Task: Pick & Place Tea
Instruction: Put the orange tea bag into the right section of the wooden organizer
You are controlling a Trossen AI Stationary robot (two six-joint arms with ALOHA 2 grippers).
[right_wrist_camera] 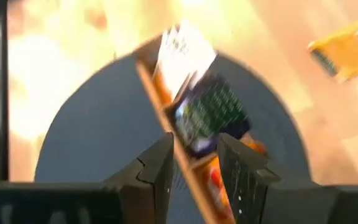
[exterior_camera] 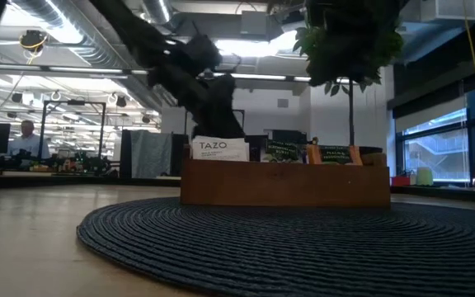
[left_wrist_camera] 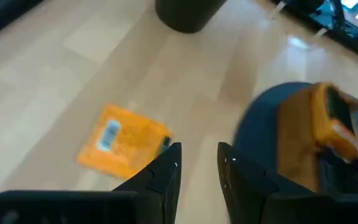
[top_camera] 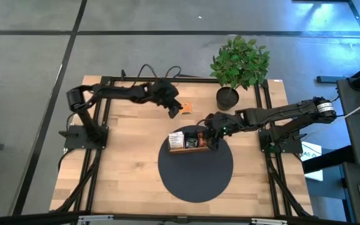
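The light wooden plank counter (top_camera: 124, 162) carries a round dark woven mat (top_camera: 195, 164), and the small brown wooden tray (top_camera: 188, 147) stands at the mat's far edge. In the low view the tray (exterior_camera: 285, 183) shows tea sachets standing upright in it, a white one (exterior_camera: 219, 149) at one end and dark green-labelled ones (exterior_camera: 334, 154) towards the other. Behind the tray, off the mat, a leafy green plant in a black pot (top_camera: 227, 97) stands on the counter. Beyond the counter lies an open office with ceiling ducts, bright lamps and large windows; a person (exterior_camera: 26, 136) sits far off at a desk.

A flat orange square tea sachet (top_camera: 185, 107) lies on bare wood behind the tray, between it and the far counter edge. The left hand (top_camera: 174, 110) hovers just beside this sachet; in its wrist view the orange sachet (left_wrist_camera: 124, 140) lies flat just beyond the left finger (left_wrist_camera: 164, 177), and the two fingers stand slightly apart with nothing between them.

The right hand (top_camera: 212, 142) hangs at the tray's plant-side end. Its wrist view looks down on the tray's sachets (right_wrist_camera: 211, 112); its fingers (right_wrist_camera: 156, 171) stand parted and hold nothing.
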